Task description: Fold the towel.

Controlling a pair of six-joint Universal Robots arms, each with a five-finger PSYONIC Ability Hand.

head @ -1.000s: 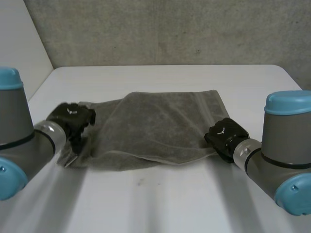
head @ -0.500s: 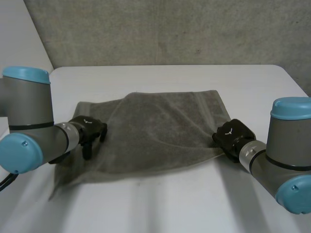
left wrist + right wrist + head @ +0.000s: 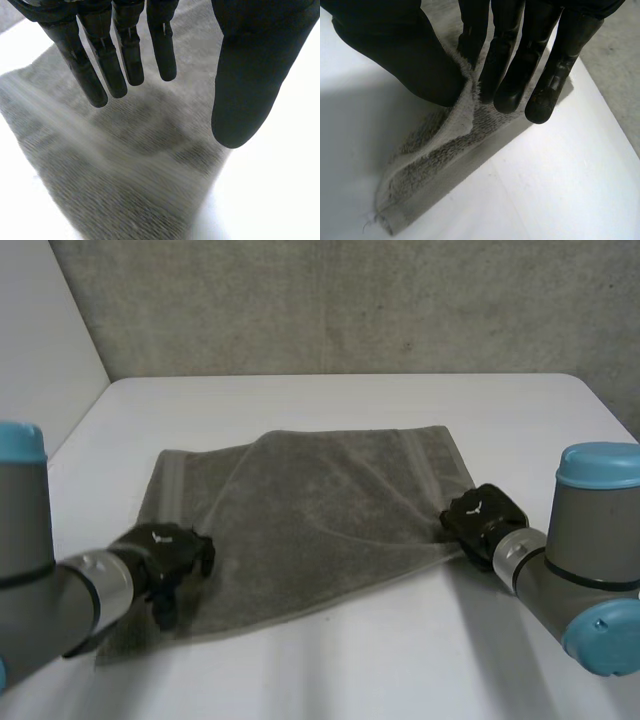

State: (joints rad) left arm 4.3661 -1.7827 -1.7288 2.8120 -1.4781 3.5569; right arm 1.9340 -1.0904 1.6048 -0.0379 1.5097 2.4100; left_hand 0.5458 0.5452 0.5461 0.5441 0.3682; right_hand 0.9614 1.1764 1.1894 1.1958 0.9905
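Note:
A grey towel [image 3: 320, 505] lies spread on the white table [image 3: 340, 400], with a fold running across its left half. My left hand [image 3: 165, 558] hovers over the towel's near-left part, close to the near edge. In the left wrist view its fingers [image 3: 125, 55] are straight and the thumb stands apart, with only the towel [image 3: 125, 170] lying flat beneath them. My right hand [image 3: 482, 520] is at the towel's right edge near the near-right corner. There its thumb [image 3: 400, 60] and fingers pinch a raised fold of the towel's edge [image 3: 462, 112].
A grey wall [image 3: 350, 300] stands behind the table's far edge. Bare white table surface lies near me [image 3: 380, 660] and beyond the towel. The table's left edge [image 3: 80, 425] runs close to the left arm.
My left hand has travelled along the towel's left side toward the near edge, and that side now lies spread flatter. The right hand has shifted only slightly and keeps its pinch.

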